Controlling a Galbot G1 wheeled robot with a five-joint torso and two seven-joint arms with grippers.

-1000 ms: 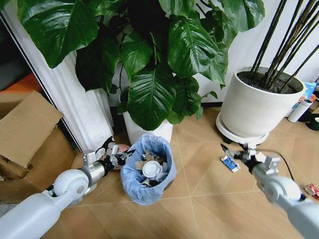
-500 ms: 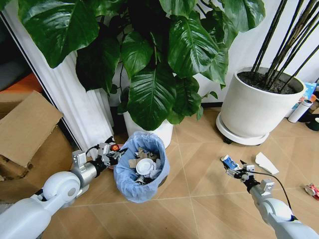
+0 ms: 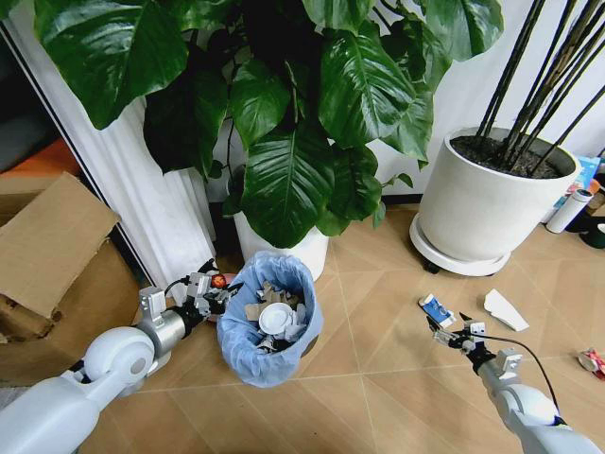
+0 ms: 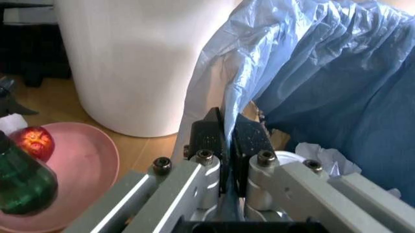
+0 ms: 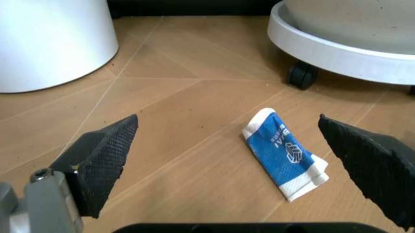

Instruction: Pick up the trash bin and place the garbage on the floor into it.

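Right hand (image 5: 230, 141) lowered, spread wide over blue packet (image 5: 285, 153), left hand (image 4: 228, 141) pinching trash bin (image 3: 269, 322) liner

One trash bin (image 3: 269, 317), two white plant pots (image 3: 492, 194) — three litter pieces (image 3: 437, 309) on the floor (image 3: 378, 378).

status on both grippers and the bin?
Left gripper shut on trash bin liner. Right gripper open above blue packet on floor. Nothing between.

crinkly plastic-lined trash bin (image 3: 267, 322); matt wooden floor (image 3: 378, 378).
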